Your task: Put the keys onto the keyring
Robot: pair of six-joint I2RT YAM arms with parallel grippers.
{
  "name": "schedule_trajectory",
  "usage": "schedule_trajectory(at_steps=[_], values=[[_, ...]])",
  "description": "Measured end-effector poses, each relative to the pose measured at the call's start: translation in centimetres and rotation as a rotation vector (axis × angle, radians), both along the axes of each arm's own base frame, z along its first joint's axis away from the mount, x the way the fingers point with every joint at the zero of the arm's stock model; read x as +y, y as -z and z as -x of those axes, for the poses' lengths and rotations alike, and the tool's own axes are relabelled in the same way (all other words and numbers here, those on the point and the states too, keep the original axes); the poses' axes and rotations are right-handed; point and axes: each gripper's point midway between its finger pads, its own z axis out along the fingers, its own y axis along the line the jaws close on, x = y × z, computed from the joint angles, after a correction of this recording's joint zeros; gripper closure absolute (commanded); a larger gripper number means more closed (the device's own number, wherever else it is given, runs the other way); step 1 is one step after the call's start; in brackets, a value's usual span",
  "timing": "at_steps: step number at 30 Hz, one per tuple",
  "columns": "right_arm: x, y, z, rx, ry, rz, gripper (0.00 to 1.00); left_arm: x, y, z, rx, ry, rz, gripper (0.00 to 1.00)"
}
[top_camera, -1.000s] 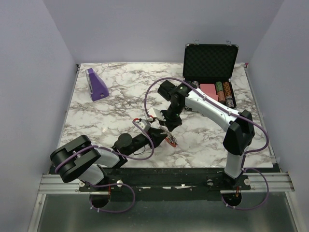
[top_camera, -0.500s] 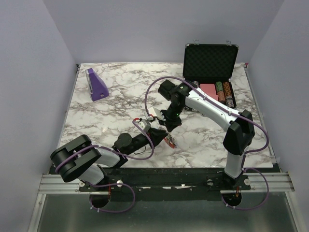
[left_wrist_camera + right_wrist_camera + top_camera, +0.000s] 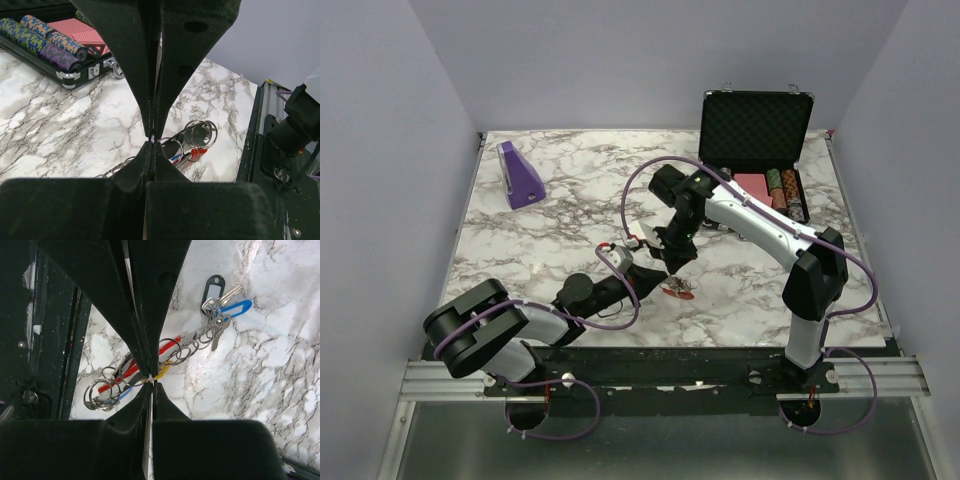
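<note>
A white table top [image 3: 520,240] veined in grey and brown marble is being enclosed on three sides by plain pale lilac walls: a back wall [image 3: 620,60], a left wall [image 3: 380,200] and a right wall [image 3: 910,150]. Its near edge is being bordered by a silver metal rail [image 3: 440,378]. A dull grey floor [image 3: 670,450] is being shown below. Everything is being lit softly and evenly.
</note>
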Motion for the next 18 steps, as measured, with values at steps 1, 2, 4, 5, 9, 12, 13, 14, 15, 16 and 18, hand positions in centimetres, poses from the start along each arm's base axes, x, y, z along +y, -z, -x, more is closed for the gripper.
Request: schedule_trajectory(at_steps=[1, 2, 4, 5, 9, 12, 13, 14, 15, 16, 18], values=[[0.0, 0.0, 0.0, 0.002, 0.001, -0.002, 0.75, 0.0, 0.0, 0.0, -0.001, -0.001, -0.001, 1.00], [0.1, -0.1, 0.1, 0.006, -0.001, -0.009, 0.69, 0.1, -0.1, 0.0, 0.000, -0.001, -0.004, 1.00], [0.4, -0.2, 0.2, 0.019, 0.000, -0.028, 0.63, 0.2, -0.3, 0.2, -0.004, 0.002, -0.002, 1.00], [0.5, -0.3, 0.2, 0.029, 0.005, -0.041, 0.62, 0.5, -0.3, 0.4, -0.009, 0.000, -0.004, 1.00], [0.5, -0.5, 0.7, 0.088, 0.035, -0.084, 0.59, 1.4, -0.6, 1.1, -0.035, 0.000, 0.002, 1.00], [0.1, -0.9, 0.7, 0.138, 0.082, -0.130, 0.59, 1.8, -0.7, 1.5, -0.049, -0.001, 0.003, 1.00], [0.0, -1.1, 0.5, 0.155, 0.100, -0.152, 0.59, 2.0, -0.7, 1.6, -0.052, -0.001, 0.003, 1.00], [0.0, -1.5, 0.3, 0.172, 0.118, -0.177, 0.59, 2.1, -0.7, 1.7, -0.055, -0.002, 0.003, 1.00], [-0.1, -2.0, 0.0, 0.193, 0.137, -0.213, 0.59, 2.3, -0.7, 1.8, -0.059, -0.003, 0.004, 1.00], [-0.2, -2.5, -0.1, 0.211, 0.151, -0.245, 0.59, 2.4, -0.7, 1.9, -0.061, -0.003, 0.005, 1.00], [-0.3, -3.3, -0.2, 0.241, 0.167, -0.302, 0.59, 2.5, -0.9, 2.0, -0.069, -0.003, 0.010, 1.00]])
